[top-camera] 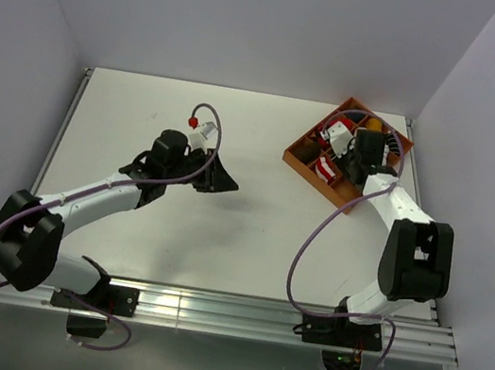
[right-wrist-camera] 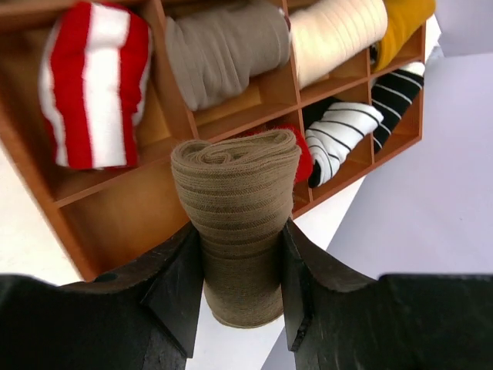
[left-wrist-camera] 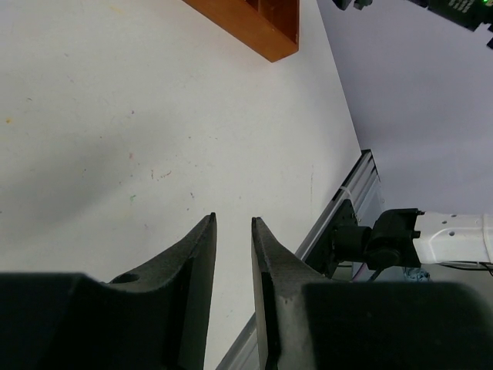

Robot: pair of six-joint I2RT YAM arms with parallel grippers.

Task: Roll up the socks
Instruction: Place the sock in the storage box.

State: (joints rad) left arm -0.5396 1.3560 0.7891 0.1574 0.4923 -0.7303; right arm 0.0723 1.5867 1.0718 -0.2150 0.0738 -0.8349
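Note:
My right gripper (right-wrist-camera: pixel 240 239) is shut on a rolled tan-brown sock (right-wrist-camera: pixel 235 200) and holds it upright just above the front compartments of a wooden organizer tray (right-wrist-camera: pixel 115 223). A red-and-white striped sock roll (right-wrist-camera: pixel 92 85) lies in the tray's front middle compartment; no figure shows on it. In the top view the right gripper (top-camera: pixel 359 162) hangs over the tray (top-camera: pixel 302 161) at the table's far right. My left gripper (top-camera: pixel 219 182) hovers over the bare middle of the table, slightly open and empty (left-wrist-camera: pixel 233 220).
Other rolls fill the tray: grey (right-wrist-camera: pixel 223 50), cream (right-wrist-camera: pixel 339 31), yellow (right-wrist-camera: pixel 404 19), black-and-white striped (right-wrist-camera: pixel 347 131), red (right-wrist-camera: pixel 304 158). The tray's corner (left-wrist-camera: pixel 262 31) shows in the left wrist view. Walls close three sides; a rail (top-camera: pixel 235 308) runs along the near edge.

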